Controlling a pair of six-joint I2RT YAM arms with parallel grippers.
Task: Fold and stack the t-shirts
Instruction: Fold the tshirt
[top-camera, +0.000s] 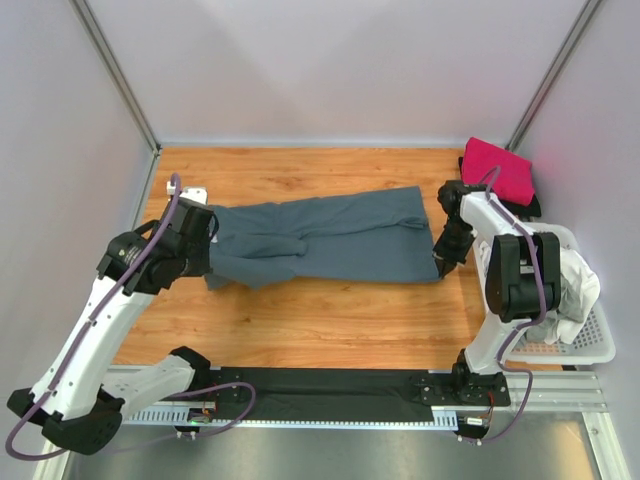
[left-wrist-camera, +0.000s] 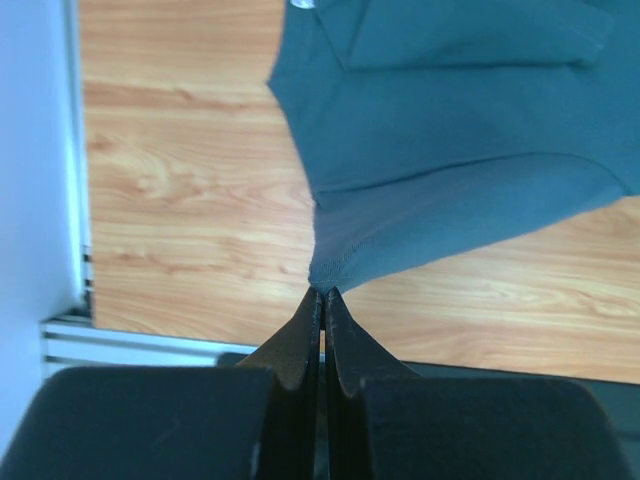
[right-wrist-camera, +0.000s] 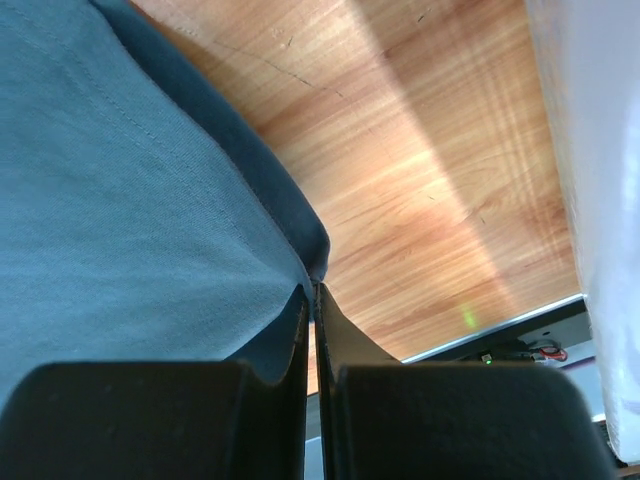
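L gripper (left-wrist-camera: 323, 292), R gripper (right-wrist-camera: 311, 290), pinching blue-grey tee (top-camera: 330, 240)

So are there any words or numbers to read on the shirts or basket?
None readable. The slate blue-grey cloth t-shirt, the folded magenta-pink t-shirt and the white plastic lattice basket show no print.
A small white bit at the blue-grey shirt's edge may be a label: too small to read.

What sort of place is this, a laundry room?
Most likely a robot test booth, not a laundry: plain grey panel walls box in a wooden table, two robot arms are bolted at its near edge, and a blue-grey t-shirt lies stretched between them.
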